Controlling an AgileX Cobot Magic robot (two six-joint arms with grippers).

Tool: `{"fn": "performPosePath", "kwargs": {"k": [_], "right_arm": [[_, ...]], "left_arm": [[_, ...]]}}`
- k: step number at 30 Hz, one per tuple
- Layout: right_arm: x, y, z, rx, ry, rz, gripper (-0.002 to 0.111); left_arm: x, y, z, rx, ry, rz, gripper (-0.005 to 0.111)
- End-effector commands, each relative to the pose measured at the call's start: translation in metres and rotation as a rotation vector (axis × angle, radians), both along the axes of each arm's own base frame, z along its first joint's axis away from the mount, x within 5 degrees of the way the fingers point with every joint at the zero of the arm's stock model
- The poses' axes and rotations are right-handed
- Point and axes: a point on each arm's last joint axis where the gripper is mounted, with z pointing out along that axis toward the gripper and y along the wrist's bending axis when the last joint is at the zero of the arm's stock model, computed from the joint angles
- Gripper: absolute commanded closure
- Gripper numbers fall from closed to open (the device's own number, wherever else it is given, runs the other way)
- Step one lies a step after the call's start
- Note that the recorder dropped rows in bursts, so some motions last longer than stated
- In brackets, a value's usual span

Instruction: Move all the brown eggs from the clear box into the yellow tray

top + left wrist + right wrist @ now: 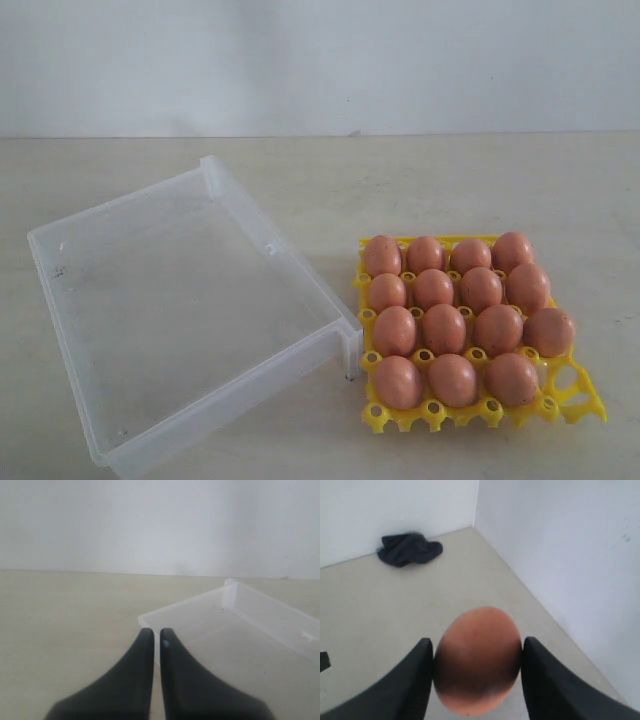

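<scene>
Holding last egg (477, 670) in right pincer (477, 641); left pincer (156, 632) closed, empty, near bare box (232, 398). Next (fifteen already seated): lowering gently into sole vacant cell (568, 383), 5 o'clock corner of tray (587, 406).

Crumpled dark cloth (409, 549) on beige surface (380, 605), close to corner of white walls (560, 545). Small dark shape (323, 661) at picture's edge, too cropped to identify.
</scene>
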Motion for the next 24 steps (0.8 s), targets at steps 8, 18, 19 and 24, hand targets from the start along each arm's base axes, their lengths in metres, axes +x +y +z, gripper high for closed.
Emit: {"fn": "performPosePath", "kwargs": {"k": [8,18,19,24], "right_arm": [[-0.026,-0.137,0.071,0.098,-0.235,-0.280,0.108],[0.054,-0.213,0.018,0.048,-0.256,-0.501,0.108],[0.061,-0.219,0.012,0.088,-0.249,-0.518,0.108],[0.107,-0.288,-0.028,0.459,-0.305,-0.793,0.108]], "left_arm": [[0.000,0.000,-0.001,0.000,-0.001,0.002,0.103],[0.000,0.000,-0.001,0.000,-0.001,0.002,0.103],[0.000,0.000,-0.001,0.000,-0.001,0.002,0.103],[0.000,0.000,-0.001,0.000,-0.001,0.002,0.103]]}}
